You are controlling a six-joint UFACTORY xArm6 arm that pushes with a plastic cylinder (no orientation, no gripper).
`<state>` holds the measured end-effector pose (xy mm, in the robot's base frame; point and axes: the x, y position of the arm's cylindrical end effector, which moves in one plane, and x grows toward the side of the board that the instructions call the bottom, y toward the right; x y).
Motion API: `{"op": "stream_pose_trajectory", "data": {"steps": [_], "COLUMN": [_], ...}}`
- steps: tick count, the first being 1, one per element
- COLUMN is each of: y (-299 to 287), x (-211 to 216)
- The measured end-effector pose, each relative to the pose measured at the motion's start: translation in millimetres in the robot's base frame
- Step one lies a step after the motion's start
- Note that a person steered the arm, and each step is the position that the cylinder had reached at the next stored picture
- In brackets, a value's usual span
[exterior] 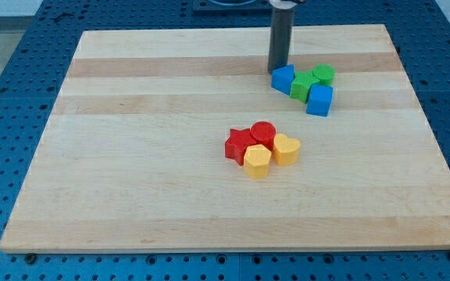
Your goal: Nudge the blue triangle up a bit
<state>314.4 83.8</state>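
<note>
Blocks number eight: two blue, two green, two red, two yellow.

On the counter, my tip stands just beside the blue triangle, at its 11 o'clock. The blue cube lies at the triangle's 4 o'clock, the red star well apart at 7 o'clock.

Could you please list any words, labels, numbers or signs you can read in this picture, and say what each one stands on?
None: the wooden board, the coloured blocks, such as the blue triangle, my tip just beside it, and the blue perforated table carry no readable text or signs.
</note>
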Motion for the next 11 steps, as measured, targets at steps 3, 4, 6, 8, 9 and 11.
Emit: {"op": "stream_pose_trajectory", "data": {"steps": [3, 4, 6, 8, 9, 11], "y": [-25.6, -61.4, -65.5, -41.1, -17.9, -11.1], "x": [-4.3, -6.3, 23.6, 34.8, 34.9, 65.1]}}
